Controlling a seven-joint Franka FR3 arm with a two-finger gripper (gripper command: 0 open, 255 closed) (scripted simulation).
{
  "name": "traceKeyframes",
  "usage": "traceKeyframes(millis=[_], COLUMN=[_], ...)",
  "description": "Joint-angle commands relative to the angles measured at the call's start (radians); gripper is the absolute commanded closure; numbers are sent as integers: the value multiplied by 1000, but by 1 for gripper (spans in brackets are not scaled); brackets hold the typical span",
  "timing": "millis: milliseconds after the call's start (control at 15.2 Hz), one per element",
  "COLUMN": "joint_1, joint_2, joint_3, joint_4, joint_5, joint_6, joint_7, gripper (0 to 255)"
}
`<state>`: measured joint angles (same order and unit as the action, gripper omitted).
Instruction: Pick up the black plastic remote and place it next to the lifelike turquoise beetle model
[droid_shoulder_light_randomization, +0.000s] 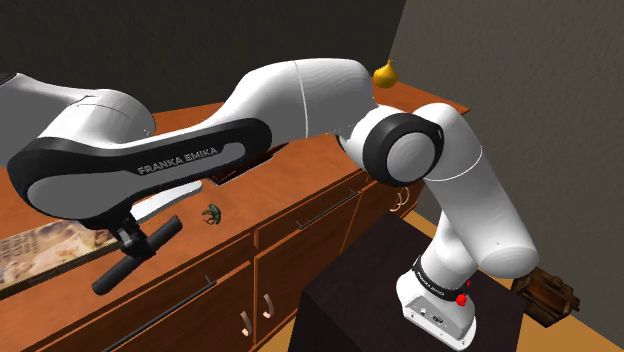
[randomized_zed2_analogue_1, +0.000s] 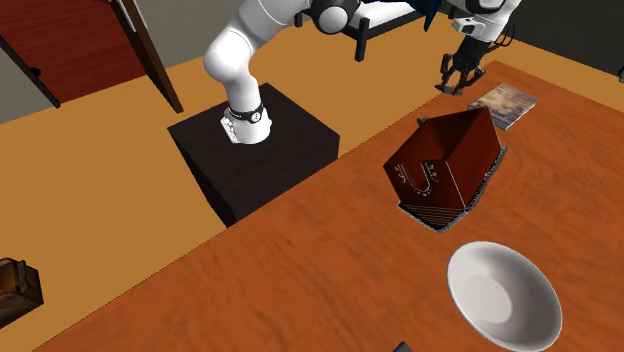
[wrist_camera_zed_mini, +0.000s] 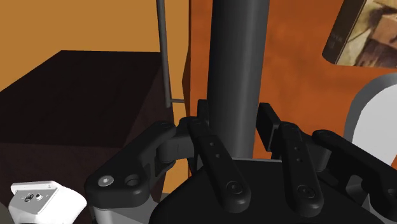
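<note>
A white robot arm stretches over a wooden bench. Its black end effector is closed around a long black remote — the two fingers clasp it between them. The remote hangs slanted above the bench, near a small turquoise beetle (not touching it). A white bowl and a flat book also lie on the bench.

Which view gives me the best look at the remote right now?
The shoulder view: the black remote shows end to end, crosswise in the gripper. The wrist view has just a dark stretch of it between the fingers; the second exterior view, a small far-off shape.
</note>
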<state>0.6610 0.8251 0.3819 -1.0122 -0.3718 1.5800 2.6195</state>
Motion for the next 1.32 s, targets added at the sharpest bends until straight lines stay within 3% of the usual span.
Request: traceKeyframes(millis=[0,330,858,924,1254], joint_1=[-8,-14,-14,-15,-14], joint_2=[-3,13,13,12,13], joint_3=[1,-2,-2,-2,-2], joint_4=[-36,-84,-84,-86,-84], joint_5=[0,-6,-7,-6,-7], joint_6=[31,92,92,92,92], joint_7=[4,15,15,16,15], gripper=[255,255,255,0,0])
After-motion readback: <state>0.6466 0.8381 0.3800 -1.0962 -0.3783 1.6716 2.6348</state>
